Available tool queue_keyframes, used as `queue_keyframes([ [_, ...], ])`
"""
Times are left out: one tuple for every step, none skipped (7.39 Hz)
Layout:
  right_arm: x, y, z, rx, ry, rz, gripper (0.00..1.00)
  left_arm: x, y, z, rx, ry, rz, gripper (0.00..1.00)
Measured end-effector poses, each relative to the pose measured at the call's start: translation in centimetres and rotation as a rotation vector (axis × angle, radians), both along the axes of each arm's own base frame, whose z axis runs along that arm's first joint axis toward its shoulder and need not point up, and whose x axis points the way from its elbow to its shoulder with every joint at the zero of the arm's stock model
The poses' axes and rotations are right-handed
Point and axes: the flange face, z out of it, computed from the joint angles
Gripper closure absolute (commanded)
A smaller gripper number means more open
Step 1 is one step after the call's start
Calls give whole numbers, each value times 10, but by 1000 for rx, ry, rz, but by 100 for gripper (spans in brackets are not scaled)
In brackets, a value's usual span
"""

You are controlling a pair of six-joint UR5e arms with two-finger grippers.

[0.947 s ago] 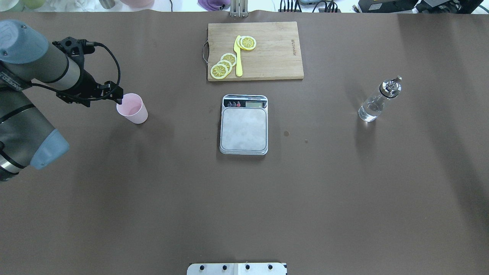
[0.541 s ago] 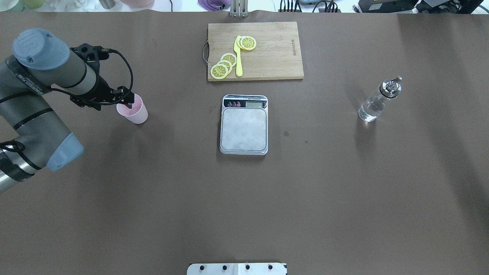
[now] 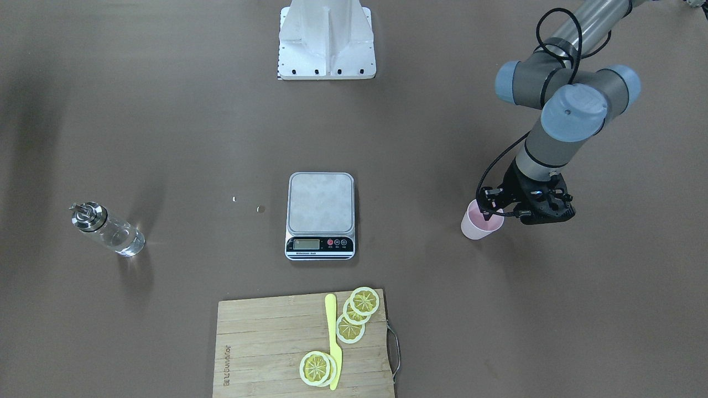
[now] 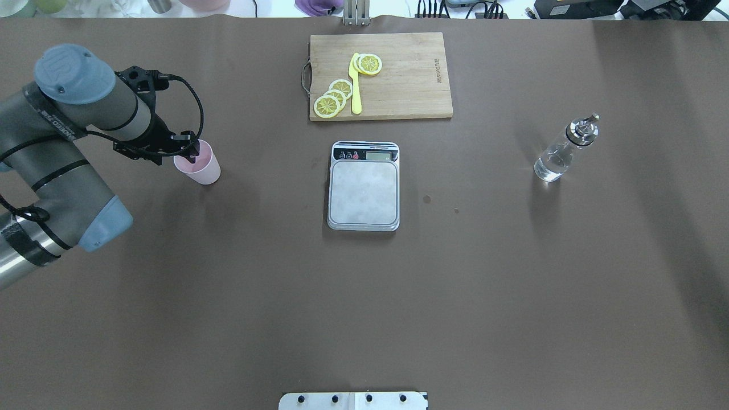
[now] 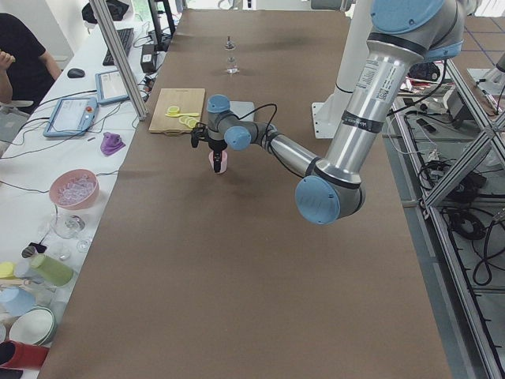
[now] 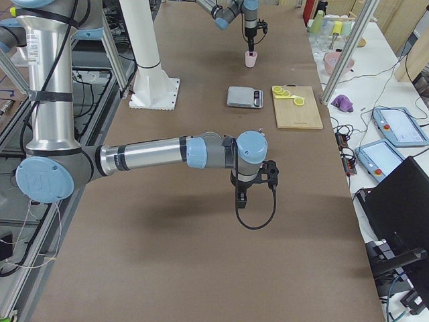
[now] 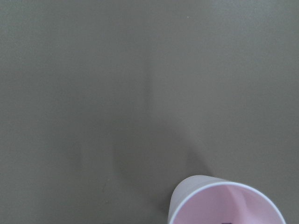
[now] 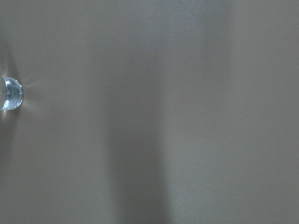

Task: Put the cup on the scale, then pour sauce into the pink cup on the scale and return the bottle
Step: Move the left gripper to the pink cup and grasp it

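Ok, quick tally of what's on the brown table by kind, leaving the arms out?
Cup: 1
Scale: 1
Bottle: 1
Cutting board: 1
Yellow knife: 1
Lemon slices: 5, some overlapping
Total: 10

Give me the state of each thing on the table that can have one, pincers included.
cup: upright on the table, looks empty.
scale: platform bare, display unreadable.
bottle: upright, capped, untouched.
left pincer: reaching into the cup at its rim; mostly open; moving or still, cannot tell.
right pincer: above the table, away from the bottle; open or shut, cannot tell.
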Motion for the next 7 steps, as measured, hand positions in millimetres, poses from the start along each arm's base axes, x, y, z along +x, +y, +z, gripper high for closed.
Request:
queue_keyframes([
  [0, -1, -1, 3, 1, 0, 0, 0, 0, 0, 0, 1, 1, 91],
  [0, -1, -1, 3, 1, 0, 0, 0, 0, -1, -1, 5, 3, 100],
  [0, -1, -2, 4, 0, 0, 0, 0, 1, -3, 0, 9, 6, 100],
  [0, -1, -2, 4, 0, 0, 0, 0, 2, -5, -1, 15, 12, 100],
  [0, -1, -3, 5, 0, 1, 0, 1, 3, -6, -5, 21, 18, 100],
  [0, -1, -2, 4, 0, 1, 0, -4, 1, -7, -15, 31, 22, 100],
  [0, -1, -1, 2, 1, 1, 0, -20, -7, -9, -40, 56, 18, 100],
])
